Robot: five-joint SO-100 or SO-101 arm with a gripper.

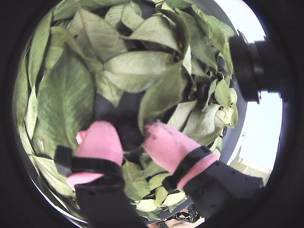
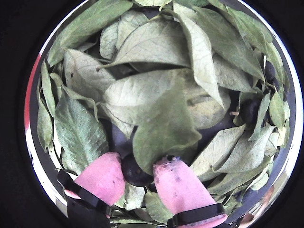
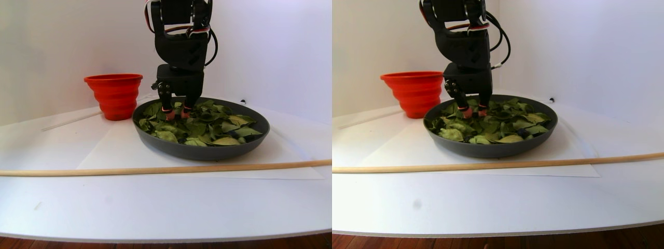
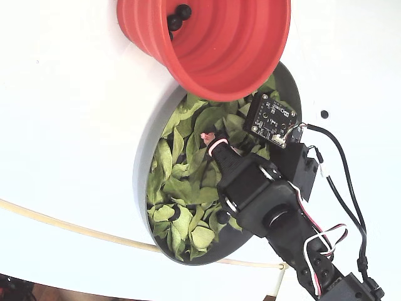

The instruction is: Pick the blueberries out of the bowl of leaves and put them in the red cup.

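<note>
In a wrist view the hand [image 1: 127, 135] fills the bottom of the frame, its two pink fingertips [image 1: 100, 142] pressed down among the leaves [image 1: 137, 71] with a dark round shape between them, too shadowed here to name.

In another wrist view the same pink pads flank a blueberry [image 2: 135, 172]; both tips touch it, so the hand [image 2: 137, 176] is narrowed onto the berry. A big leaf [image 2: 164, 126] overlaps the berry's top edge. More dark berries [image 2: 250, 110] lie among the leaves at the right, near the bowl's rim [image 2: 33, 142].

In the stereo pair view a thin wooden stick [image 3: 155, 169] lies across the white bench [image 3: 155, 207] in front. Behind it sits the bowl [image 3: 207, 150], heaped with leaves, the hand [image 3: 174, 113] reaching into its back left part. The red cup [image 3: 114, 96] stands just behind the bowl, to the left.

In the fixed view the red cup [image 4: 213, 44] looms at the top with three blueberries [image 4: 178, 17] inside, its mouth overlapping the bowl [image 4: 143, 169]. The arm [image 4: 276, 213] comes in from the lower right, and one pink fingertip [image 4: 208, 137] shows among the leaves.
</note>
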